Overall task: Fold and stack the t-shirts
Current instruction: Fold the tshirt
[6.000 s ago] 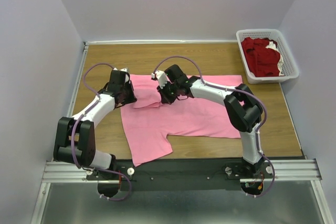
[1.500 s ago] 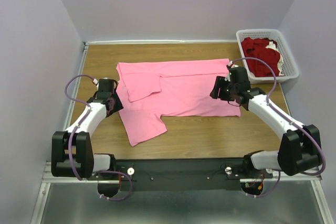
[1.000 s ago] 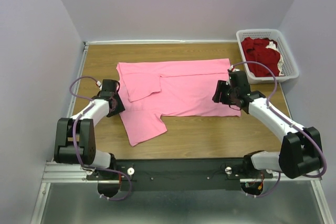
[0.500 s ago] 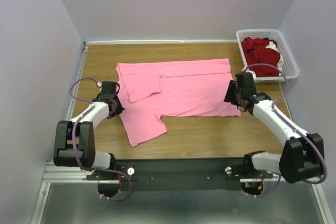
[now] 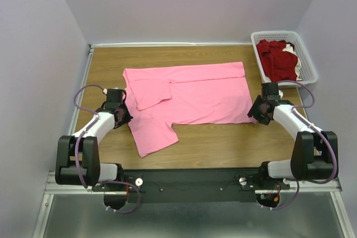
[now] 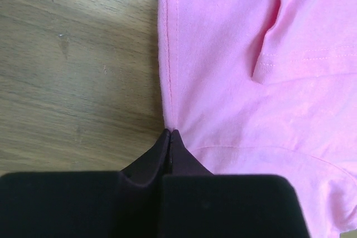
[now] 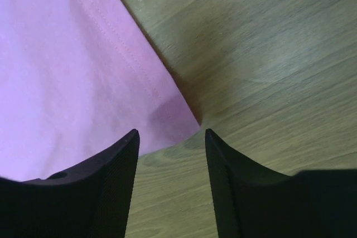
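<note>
Left tool (image 6: 170, 133) is pressing fully closed at the left hem of the pink t-shirt (image 5: 195, 96), apparently nipping the cloth edge where its tips meet. Right tool (image 7: 170, 133) is hanging partly open, holding nothing, its fingers straddling the shirt's lower-right corner. That shirt is lying spread across the tabletop (image 5: 212, 143) mid-frame. Dark red t-shirts (image 5: 278, 59) are sitting in the basket (image 5: 309, 73) at upper right.

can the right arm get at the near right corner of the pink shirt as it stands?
Probably yes. The right arm has its jaws open, with the corner of the pink t-shirt lying flat between them. Only bare wood of the table lies around that corner, and nothing looks to block a pinch.
</note>
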